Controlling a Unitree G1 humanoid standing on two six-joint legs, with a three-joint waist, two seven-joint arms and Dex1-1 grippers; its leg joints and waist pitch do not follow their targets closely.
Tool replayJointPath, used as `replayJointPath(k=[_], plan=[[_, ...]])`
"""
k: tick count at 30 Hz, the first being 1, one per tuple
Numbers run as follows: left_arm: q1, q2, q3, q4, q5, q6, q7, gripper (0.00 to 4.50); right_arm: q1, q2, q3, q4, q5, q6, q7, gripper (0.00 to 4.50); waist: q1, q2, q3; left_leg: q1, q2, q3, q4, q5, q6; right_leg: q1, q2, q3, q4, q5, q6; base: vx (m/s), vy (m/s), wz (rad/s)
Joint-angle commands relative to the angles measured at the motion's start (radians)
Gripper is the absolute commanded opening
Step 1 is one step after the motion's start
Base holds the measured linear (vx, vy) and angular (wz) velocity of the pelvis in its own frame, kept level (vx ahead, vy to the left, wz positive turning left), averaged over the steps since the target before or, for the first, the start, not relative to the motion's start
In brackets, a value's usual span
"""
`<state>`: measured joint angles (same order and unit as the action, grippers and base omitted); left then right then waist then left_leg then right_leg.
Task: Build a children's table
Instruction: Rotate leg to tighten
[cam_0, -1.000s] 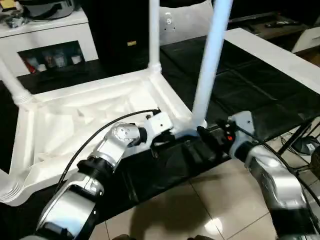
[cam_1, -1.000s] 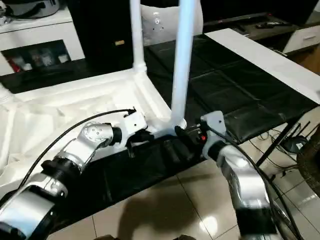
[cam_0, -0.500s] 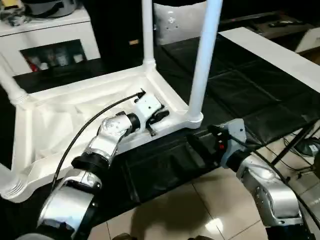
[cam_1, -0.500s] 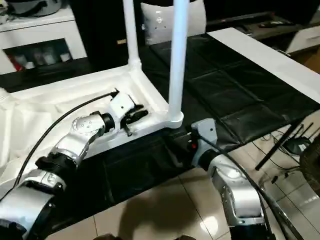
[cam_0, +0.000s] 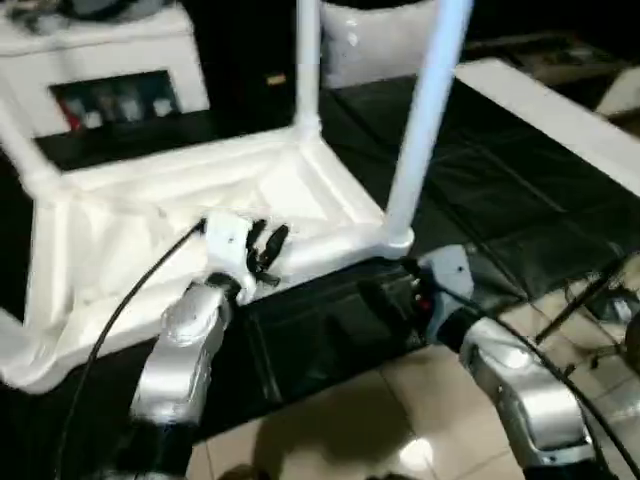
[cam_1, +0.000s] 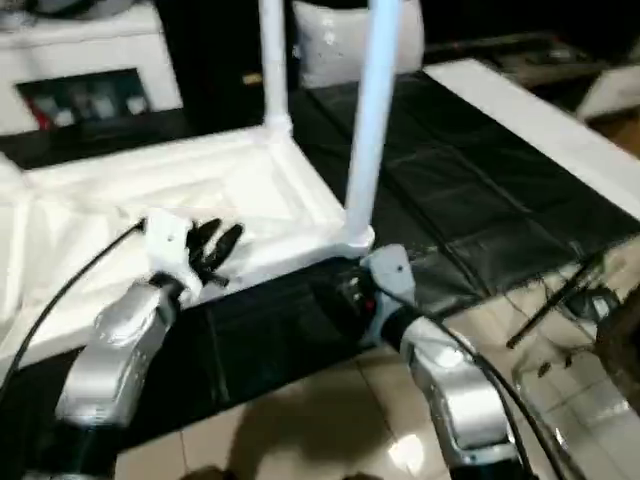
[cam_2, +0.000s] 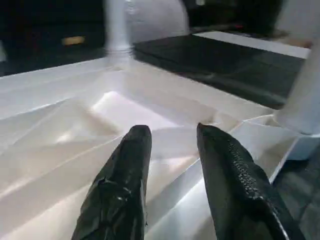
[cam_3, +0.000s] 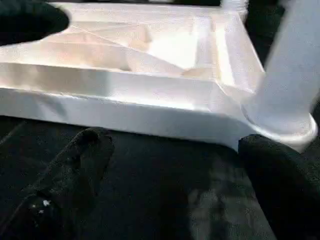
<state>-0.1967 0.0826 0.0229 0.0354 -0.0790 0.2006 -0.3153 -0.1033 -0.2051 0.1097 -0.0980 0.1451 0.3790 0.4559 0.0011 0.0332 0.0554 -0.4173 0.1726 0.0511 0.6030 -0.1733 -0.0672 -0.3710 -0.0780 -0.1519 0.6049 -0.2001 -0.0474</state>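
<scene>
While both grippers hanging spread, empty: left gripper (cam_0: 262, 243) hovering over children's table (cam_0: 300, 190) rim, right gripper (cam_3: 170, 165) nearing corner leg (cam_0: 420, 120); align before pinching.

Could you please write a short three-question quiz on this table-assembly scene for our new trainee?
1. True or false: the children's table lies upside down, its ribbed underside facing up.
2. Multiple choice: the nearest upright leg stands in which place? A) lying loose on the black mat; B) in the corner socket just beyond the right gripper; C) held in the left gripper.
3. Fill in: the right gripper's fingers stand wide ____ with nothing between them, in front of the table's near edge.

Key: 1 true; 2 B; 3 open.
</scene>
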Motion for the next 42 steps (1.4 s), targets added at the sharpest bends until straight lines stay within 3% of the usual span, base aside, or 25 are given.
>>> replayJointPath(k=[1,2,3,4,5,7,8,9,10,11,13,16,18,22,29,30,32,33,35,37,38,39,40,41,42], plan=[[0.014,-0.012,-0.003,-0.063,-0.005,0.052,0.028,1.69,0.0,-0.004,-0.007,0.021,-0.013,-0.018,-0.011,4.5,-0.008,0.008,-0.041,0.003,0.047,-0.075,-0.123,-0.473,0.153,0.038,-0.055,0.055,-0.035,-0.145,-0.218,0.016,-0.095,0.67],[0.028,-0.013,-0.002,-0.089,-0.003,0.073,0.045,1.69,0.0,0.0,-0.007,0.038,-0.015,-0.034,-0.014,4.5,0.02,-0.026,-0.044,-0.031,-0.028,-0.009,-0.058,-0.379,0.109,0.063,-0.137,0.059,-0.102,-0.354,-0.157,-0.022,-0.096,0.58],[0.036,-0.013,-0.003,-0.103,0.001,0.082,0.051,1.69,0.0,0.002,-0.008,0.05,-0.013,-0.043,-0.016,4.5,0.038,-0.04,-0.046,-0.019,-0.029,0.01,0.0,-0.283,0.104,0.065,-0.199,0.06,-0.143,-0.513,-0.098,-0.041,-0.096,0.42],[0.041,-0.012,-0.003,-0.11,0.003,0.085,0.053,1.69,-0.001,0.005,-0.009,0.066,-0.011,-0.052,-0.018,4.5,0.051,-0.046,-0.04,-0.026,-0.013,0.026,0.106,-0.089,0.101,0.059,-0.289,0.071,-0.192,-0.648,0.012,-0.041,-0.096,0.42],[0.048,-0.01,-0.003,-0.121,0.009,0.098,0.058,1.69,-0.002,0.01,-0.011,0.09,-0.01,-0.069,-0.02,4.5,0.066,-0.049,-0.044,-0.085,0.004,0.015,0.145,-0.105,0.104,0.084,-0.328,0.083,-0.15,-0.513,0.121,-0.015,-0.062,0.37],[0.058,-0.005,-0.003,-0.137,0.019,0.13,0.068,1.69,-0.006,0.023,-0.023,0.13,-0.008,-0.104,-0.028,4.5,0.073,-0.054,-0.046,-0.075,0.01,0.02,0.139,-0.117,0.093,0.087,-0.324,0.05,-0.145,-0.406,0.09,-0.009,0.004,0.42],[0.063,-0.004,-0.002,-0.143,0.02,0.143,0.071,1.69,-0.007,0.028,-0.028,0.142,-0.007,-0.116,-0.033,4.5,0.079,-0.035,-0.056,-0.059,0.023,0.022,0.086,-0.069,0.125,0.119,-0.28,0.014,-0.137,-0.27,-0.054,-0.003,0.057,0.54],[0.071,-0.002,-0.002,-0.148,0.02,0.156,0.075,1.69,-0.01,0.037,-0.044,0.163,-0.001,-0.12,-0.045,4.5,0.062,0.019,-0.065,0.016,0.049,0.027,-0.006,0.023,0.165,0.088,-0.161,0.013,-0.1,-0.175,-0.155,0.009,0.136,0.51],[0.071,-0.002,-0.002,-0.148,0.02,0.156,0.075,1.69,-0.01,0.037,-0.044,0.163,-0.001,-0.12,-0.045,4.5,0.045,0.018,-0.058,0.051,0.062,0.033,-0.036,0.051,0.177,0.066,-0.086,-0.01,-0.068,-0.153,-0.156,0.009,0.136,0.51],[0.08,0.001,-0.004,-0.157,0.019,0.167,0.08,1.69,-0.012,0.045,-0.065,0.182,0.008,-0.118,-0.06,4.5,0.025,0.034,-0.08,0.092,0.106,0.007,-0.035,0.203,0.271,0.01,-0.014,0.016,0.014,-0.042,-0.13,0.002,0.145,0.2],[0.092,0.003,-0.009,-0.168,0.017,0.16,0.08,1.69,-0.011,0.072,-0.111,0.2,0.058,-0.128,-0.067,4.5,0.041,0.041,-0.066,0.068,0.11,0.018,-0.045,0.176,0.218,0.002,-0.024,0.059,0.009,-0.011,-0.105,-0.005,0.125,0.06],[0.103,-0.006,-0.007,-0.185,-0.003,0.151,0.076,1.69,-0.015,0.036,-0.106,0.175,0.049,-0.101,-0.064,4.5,0.041,0.017,-0.061,0.047,0.054,0.05,-0.052,-0.045,0.106,0.029,-0.05,0.089,-0.028,-0.013,-0.137,-0.041,0.102,-0.03],[0.107,-0.007,-0.004,-0.192,-0.007,0.151,0.076,1.69,-0.015,0.035,-0.107,0.172,0.031,-0.121,-0.081,4.5,0.034,0.011,-0.051,0.042,0.044,0.061,-0.08,-0.352,-0.009,0.036,-0.068,0.105,-0.058,-0.222,-0.1,-0.073,0.043,-0.11],[0.123,0.002,-0.002,-0.199,-0.003,0.145,0.082,1.69,0.002,0.031,-0.098,0.157,0.017,-0.149,-0.065,4.5,0.016,-0.007,-0.04,0.048,0.036,0.064,-0.087,-0.513,-0.041,0.021,-0.076,0.117,-0.093,-0.487,-0.021,-0.066,-0.003,-0.12],[0.123,0.006,-0.015,-0.194,0.03,0.14,0.104,1.69,0.016,0.031,-0.095,0.095,-0.018,-0.107,-0.151,4.5,0.0,-0.019,-0.049,0.042,0.041,0.078,-0.088,-0.375,0.007,0.007,-0.058,0.124,-0.092,-0.379,-0.041,0.0,0.0,0.0],[0.119,0.0,-0.015,-0.19,0.023,0.138,0.107,1.69,0.011,0.027,-0.089,0.089,-0.02,-0.101,-0.145,4.5,0.002,-0.024,-0.043,0.016,0.038,0.049,-0.104,-0.428,0.0,0.027,-0.052,0.093,-0.076,-0.363,-0.048,0.0,0.0,0.0],[0.117,-0.004,-0.017,-0.188,0.019,0.139,0.109,1.69,0.008,0.023,-0.086,0.085,-0.024,-0.102,-0.141,4.5,-0.022,-0.007,-0.049,0.023,0.071,-0.003,-0.116,-0.536,-0.018,0.029,-0.033,0.069,-0.066,-0.289,-0.071,0.011,-0.026,0.09],[0.119,-0.003,-0.02,-0.188,0.02,0.141,0.11,1.69,0.01,0.027,-0.091,0.082,-0.024,-0.101,-0.149,4.5,-0.037,0.012,-0.051,0.082,0.148,-0.025,-0.14,-0.513,-0.013,-0.001,-0.012,0.072,-0.042,-0.166,-0.125,0.042,-0.115,0.27],[0.123,-0.004,-0.02,-0.188,0.015,0.139,0.111,1.69,0.015,0.042,-0.107,0.077,-0.018,-0.098,-0.169,4.5,-0.044,0.023,-0.049,0.08,0.208,-0.037,-0.175,-0.439,0.044,-0.011,-0.005,0.061,0.034,-0.061,-0.141,0.047,-0.117,0.14],[0.129,-0.003,-0.011,-0.191,0.012,0.15,0.116,1.69,0.017,0.042,-0.108,0.072,-0.022,-0.087,-0.178,4.5,-0.042,0.001,-0.058,0.07,0.17,-0.004,-0.144,-0.331,0.185,-0.007,-0.034,0.083,0.024,-0.025,-0.197,0.058,-0.178,-0.07],[0.136,-0.001,-0.001,-0.197,0.009,0.162,0.121,1.69,0.018,0.039,-0.106,0.066,-0.03,-0.074,-0.186,4.5,-0.01,-0.061,-0.071,0.006,-0.036,0.122,0.052,-0.251,0.207,0.032,-0.077,0.113,-0.111,-0.161,-0.282,0.014,-0.169,-0.07],[0.14,0.001,0.001,-0.2,0.012,0.167,0.122,1.69,0.019,0.038,-0.103,0.06,-0.037,-0.052,-0.198,4.5,0.01,-0.078,-0.077,-0.009,-0.053,0.122,0.101,-0.186,0.18,0.052,-0.102,0.128,-0.121,-0.276,-0.219,0.003,-0.158,-0.04],[0.141,0.002,0.002,-0.201,0.012,0.168,0.123,1.69,0.019,0.038,-0.102,0.058,-0.039,-0.046,-0.201,4.5,0.027,-0.074,-0.076,-0.007,-0.045,0.109,0.087,-0.117,0.147,0.051,-0.11,0.145,-0.122,-0.334,-0.15,0.003,-0.158,-0.04],[0.145,0.008,0.0,-0.199,0.018,0.167,0.123,1.69,0.019,0.046,-0.1,0.053,-0.049,-0.026,-0.223,4.5,0.035,-0.068,-0.071,-0.026,-0.027,0.087,0.022,-0.019,0.11,0.057,-0.087,0.144,-0.094,-0.294,0.076,0.029,-0.171,-0.05],[0.145,0.008,0.0,-0.199,0.018,0.167,0.123,1.69,0.019,0.046,-0.1,0.053,-0.049,-0.026,-0.223,4.5,0.037,-0.059,-0.071,-0.017,-0.013,0.079,0.006,-0.024,0.119,0.055,-0.09,0.147,-0.095,-0.249,0.11,0.014,-0.143,-0.04]])
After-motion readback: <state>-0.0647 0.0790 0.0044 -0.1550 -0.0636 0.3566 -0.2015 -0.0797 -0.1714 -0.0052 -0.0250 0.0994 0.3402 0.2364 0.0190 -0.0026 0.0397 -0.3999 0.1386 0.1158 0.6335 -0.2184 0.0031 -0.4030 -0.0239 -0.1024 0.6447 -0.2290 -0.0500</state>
